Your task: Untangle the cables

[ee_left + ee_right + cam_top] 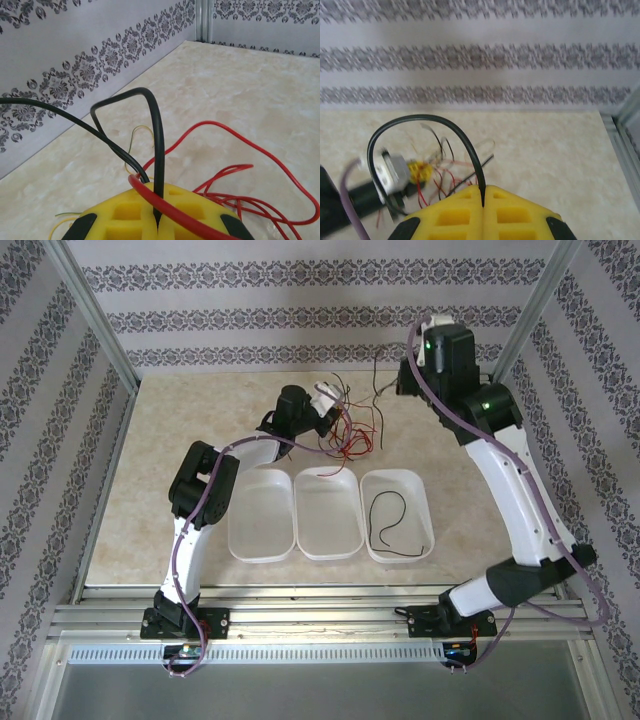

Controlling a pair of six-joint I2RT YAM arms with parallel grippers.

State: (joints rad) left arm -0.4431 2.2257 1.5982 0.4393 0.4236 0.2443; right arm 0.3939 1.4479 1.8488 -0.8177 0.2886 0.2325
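The cables form a tangle of red, black and pale yellow strands on the table behind the trays. My left gripper hangs at the tangle's left edge. In the left wrist view its yellow jaws are shut on a black cable that loops upward, and a red cable lies across the fingers. My right gripper is raised at the back right. It is shut on another black cable that arcs left toward the tangle.
Three white trays stand side by side in front: left, middle and right. A single black cable lies in the right tray. Patterned walls enclose the table, and a metal post stands at the back right.
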